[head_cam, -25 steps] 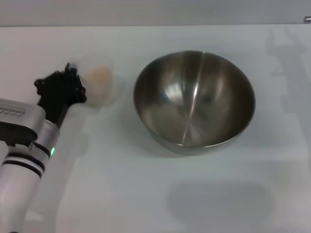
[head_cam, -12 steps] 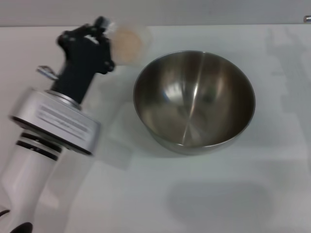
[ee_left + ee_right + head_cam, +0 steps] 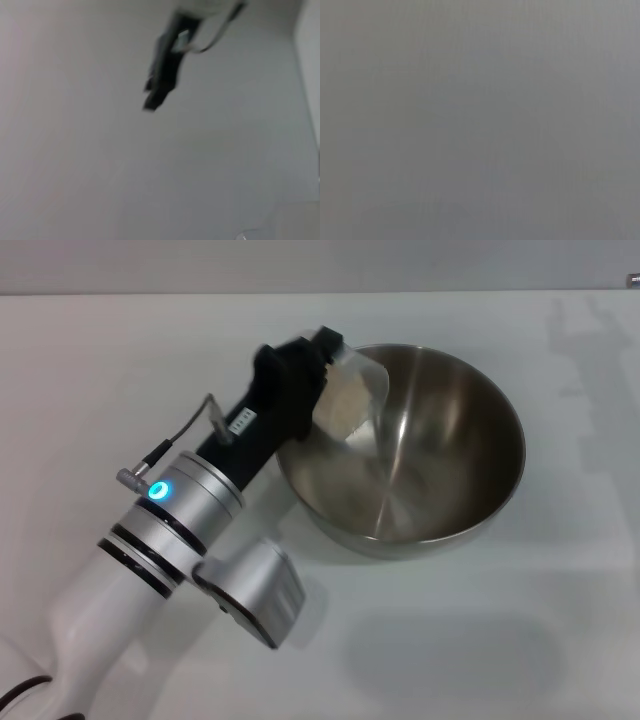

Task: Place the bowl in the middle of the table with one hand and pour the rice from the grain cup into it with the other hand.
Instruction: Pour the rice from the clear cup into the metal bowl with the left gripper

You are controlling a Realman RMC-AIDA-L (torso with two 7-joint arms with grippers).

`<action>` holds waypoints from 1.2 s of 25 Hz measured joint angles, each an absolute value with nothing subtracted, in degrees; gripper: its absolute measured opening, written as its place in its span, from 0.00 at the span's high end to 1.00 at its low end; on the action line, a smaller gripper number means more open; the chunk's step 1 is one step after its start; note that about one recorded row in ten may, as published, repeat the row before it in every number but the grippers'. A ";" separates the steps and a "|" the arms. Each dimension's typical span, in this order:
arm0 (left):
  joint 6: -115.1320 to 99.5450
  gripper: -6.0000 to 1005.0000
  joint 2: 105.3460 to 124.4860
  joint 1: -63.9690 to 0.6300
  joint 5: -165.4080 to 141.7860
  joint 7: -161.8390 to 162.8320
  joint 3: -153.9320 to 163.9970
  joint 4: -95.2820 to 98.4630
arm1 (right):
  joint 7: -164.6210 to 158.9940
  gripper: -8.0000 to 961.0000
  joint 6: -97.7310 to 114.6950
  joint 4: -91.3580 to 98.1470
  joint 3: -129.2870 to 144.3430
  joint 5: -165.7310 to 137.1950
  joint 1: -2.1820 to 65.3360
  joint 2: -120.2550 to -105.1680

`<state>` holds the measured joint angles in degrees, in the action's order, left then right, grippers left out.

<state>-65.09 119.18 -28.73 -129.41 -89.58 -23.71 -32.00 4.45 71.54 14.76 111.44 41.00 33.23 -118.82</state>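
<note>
Rice shows as a pale beige granular mass inside the grain cup, which is tilted on its side over the far-left rim of the bowl. The cup's mouth faces right and toward the bowl's inside, and the grains lie against the lower wall of the cup; whether any are falling cannot be told. The left gripper holds the cup from the cup's left side, its black fingers closed on it at the far-left edge of the bowl. The left arm reaches in from the near left, its silver wrist section with a lit blue ring lying near and left of the bowl, above the table.

The bowl is a wide, shiny steel one standing upright on the white table, a little right of the middle and toward the far side. Its reflective inside shows a bright streak down the centre, and no clear heap of grains can be made out on its bottom.

In the left wrist view only a dark, blurred part hangs over a pale surface, and it is most likely the right gripper. The right wrist view is a plain grey field with nothing to tell apart. The right gripper is not in the head view.
</note>
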 joint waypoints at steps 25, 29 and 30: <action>-65.69 0.92 119.18 -27.87 -132.61 -123.90 -17.36 -33.43 | 4.58 0.47 71.55 14.51 111.44 40.95 33.30 -118.63; -65.24 0.92 119.18 -27.93 -132.46 -123.99 -17.81 -33.48 | 4.58 0.47 71.55 14.48 111.44 40.96 33.31 -118.59; -65.24 0.92 119.18 -27.93 -132.46 -123.99 -17.81 -33.48 | 4.58 0.47 71.55 14.48 111.44 40.95 33.31 -118.56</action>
<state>-65.24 119.18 -27.93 -132.46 -123.99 -17.81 -33.48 4.57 71.55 14.48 111.44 40.95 33.31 -118.56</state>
